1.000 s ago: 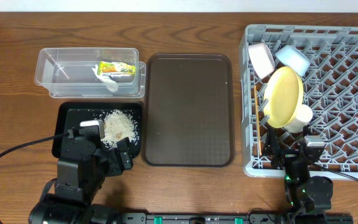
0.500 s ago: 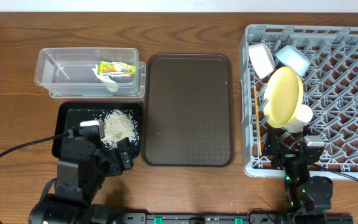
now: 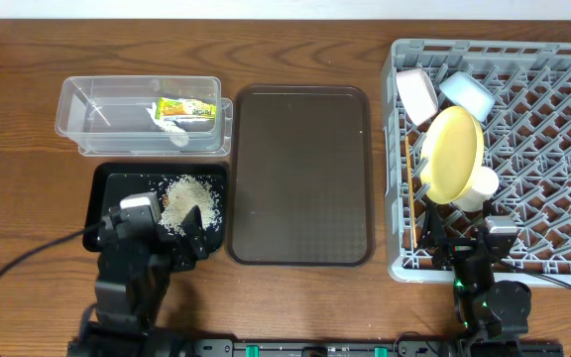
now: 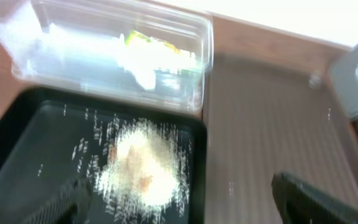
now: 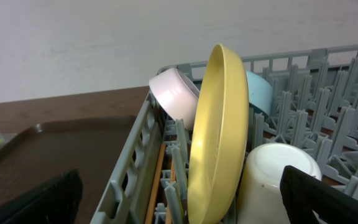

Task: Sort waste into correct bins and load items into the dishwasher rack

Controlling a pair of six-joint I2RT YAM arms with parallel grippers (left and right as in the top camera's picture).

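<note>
The clear tub (image 3: 97, 139) holds the yellow-green wrapper (image 3: 187, 107) and the white tissue (image 3: 172, 129); both show blurred in the left wrist view (image 4: 160, 53). The rice heap (image 3: 188, 198) lies in the black tray (image 3: 107, 188) and shows in the left wrist view (image 4: 145, 162). My left gripper (image 3: 167, 233) is open and empty over the tray's near edge (image 4: 179, 211). The grey rack (image 3: 553, 89) holds the yellow plate (image 3: 452, 152), white bowl (image 3: 416, 94), blue bowl (image 3: 467, 94), white cup (image 3: 476, 188) and chopsticks (image 3: 410, 178). My right gripper (image 3: 461, 243) is open and empty at the rack's near edge (image 5: 179, 208).
The large dark brown serving tray (image 3: 300, 178) lies between the black tray and the rack, with nothing on it. A black cable (image 3: 28, 248) runs from the left arm across the table at the front left.
My left arm has moved a little away from the front edge, further over the black tray; its wrist view is blurred by motion. The right arm has not moved.
</note>
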